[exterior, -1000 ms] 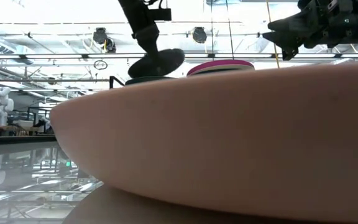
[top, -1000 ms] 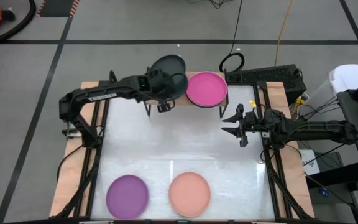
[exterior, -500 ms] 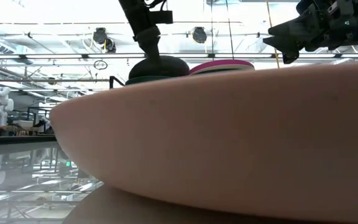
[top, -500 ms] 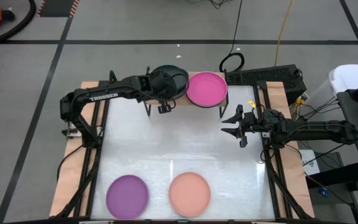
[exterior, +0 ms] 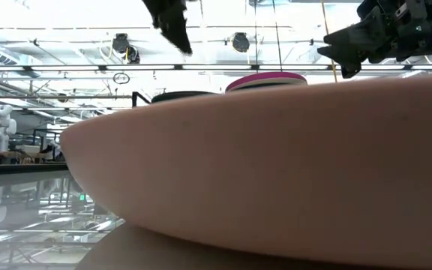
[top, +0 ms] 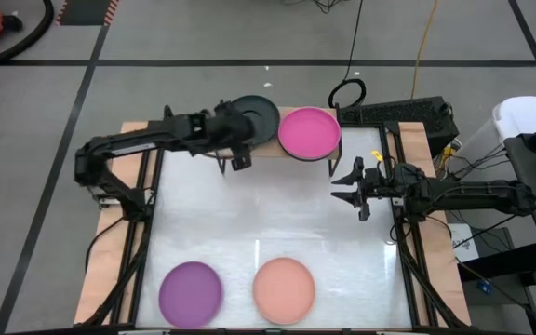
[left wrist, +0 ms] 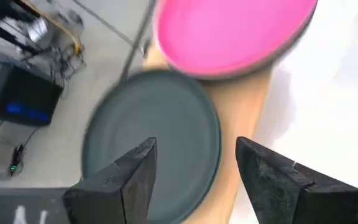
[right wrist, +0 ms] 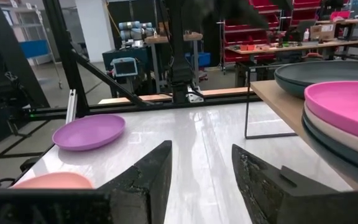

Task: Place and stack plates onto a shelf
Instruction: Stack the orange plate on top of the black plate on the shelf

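Observation:
A dark teal plate [top: 255, 115] lies flat on the left half of the shelf [left wrist: 241, 106]. Beside it on the right half, a magenta plate [top: 309, 132] tops a short stack of plates [right wrist: 347, 102]. My left gripper [left wrist: 196, 149] stands open above the dark plate's near-left rim, clear of it, as the low view shows [exterior: 172, 22]. My right gripper [top: 352, 189] hangs open over the table's right side, holding nothing. A purple plate [top: 191, 293] and a salmon plate [top: 284, 290] rest on the table near its front edge.
The shelf stands on thin black legs [right wrist: 247, 106] at the table's far edge. White table surface [top: 268, 214] lies between the shelf and the two near plates. The salmon plate [exterior: 276, 172] fills most of the low view.
My left gripper has lowered the tilted dark plate onto the shelf, opened and let go. It has then drawn back toward the table's left edge and risen. The plate now lies flat on the shelf.

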